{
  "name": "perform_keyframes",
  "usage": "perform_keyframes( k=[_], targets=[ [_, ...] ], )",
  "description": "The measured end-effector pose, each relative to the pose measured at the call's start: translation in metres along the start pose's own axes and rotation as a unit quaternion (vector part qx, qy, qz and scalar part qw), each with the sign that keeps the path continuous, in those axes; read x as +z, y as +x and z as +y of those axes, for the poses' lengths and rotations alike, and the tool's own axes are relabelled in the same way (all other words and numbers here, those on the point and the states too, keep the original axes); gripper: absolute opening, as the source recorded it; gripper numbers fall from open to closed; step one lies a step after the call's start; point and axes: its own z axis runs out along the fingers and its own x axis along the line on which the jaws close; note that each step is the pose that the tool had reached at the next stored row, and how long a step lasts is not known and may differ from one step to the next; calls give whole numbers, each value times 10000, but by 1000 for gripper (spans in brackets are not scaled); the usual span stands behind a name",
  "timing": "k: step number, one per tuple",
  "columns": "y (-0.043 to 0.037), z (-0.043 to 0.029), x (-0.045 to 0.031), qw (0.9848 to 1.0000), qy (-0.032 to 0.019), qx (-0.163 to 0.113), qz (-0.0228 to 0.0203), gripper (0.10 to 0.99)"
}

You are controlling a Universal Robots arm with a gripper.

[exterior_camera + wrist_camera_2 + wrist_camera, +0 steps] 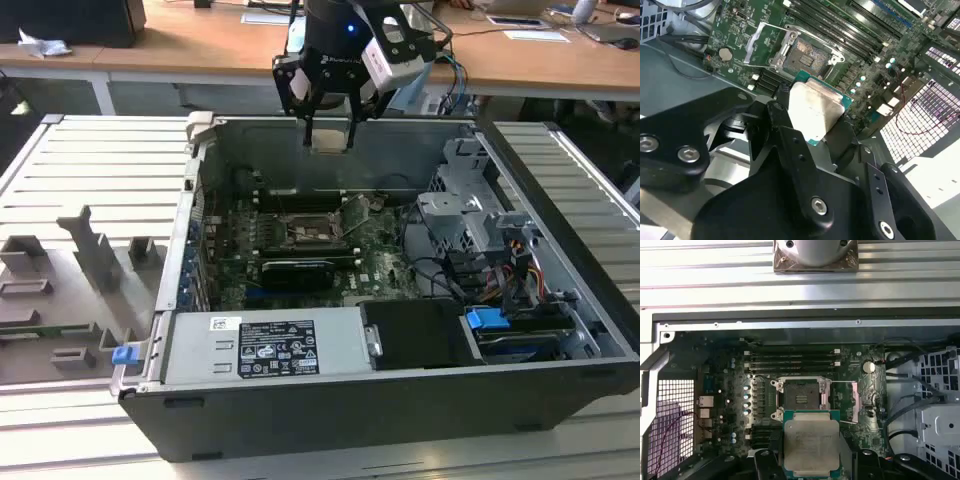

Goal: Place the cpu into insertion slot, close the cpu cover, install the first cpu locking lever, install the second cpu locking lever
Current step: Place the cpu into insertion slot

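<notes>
The tool (328,133) is hanging high over the far side of the open computer case (300,420). Its two black fingers (779,117) are closing on opposite edges of the cpu (816,111), which is sitting flat between them, well above the board.

In the exterior view the chip is showing as a small pale square under the tool. In both wrist views its silver-beige top and green rim (811,444) are lying in the foreground. The insertion slot (800,396) is sitting beyond it with its dark contact field exposed. In both wrist views the cpu cover (855,401) is standing swung open on one side of the slot, its thin frame (753,44) raised off the green motherboard (735,30).

The case is lying on its side on a ribbed metal tabletop (90,170). Grey fixtures (95,255) are standing toward the exterior view's left, and a wooden tabletop (200,55) is running behind.

Long memory slots (792,360) are running just beside the slot, on the side away from the chip. A black ribbed module (297,270) is lying near it. The power supply (265,348) is lining the near wall, and a drive cage (470,205) with loose cables (440,275) is crowding the exterior view's right. The case walls are bounding the board on every side, with the top lying open.
</notes>
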Motion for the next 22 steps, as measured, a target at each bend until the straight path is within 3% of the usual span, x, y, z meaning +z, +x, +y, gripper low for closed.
perform_keyframes(
  k=[9, 16, 22],
  targets=[
    [0, 0, 3, 9998, -4, 195, -18, 537],
    [0, 0, 5, 9988, -10, 496, -44, 537],
    [0, -1, 7, 9954, -19, 950, -85, 537]
  ],
)
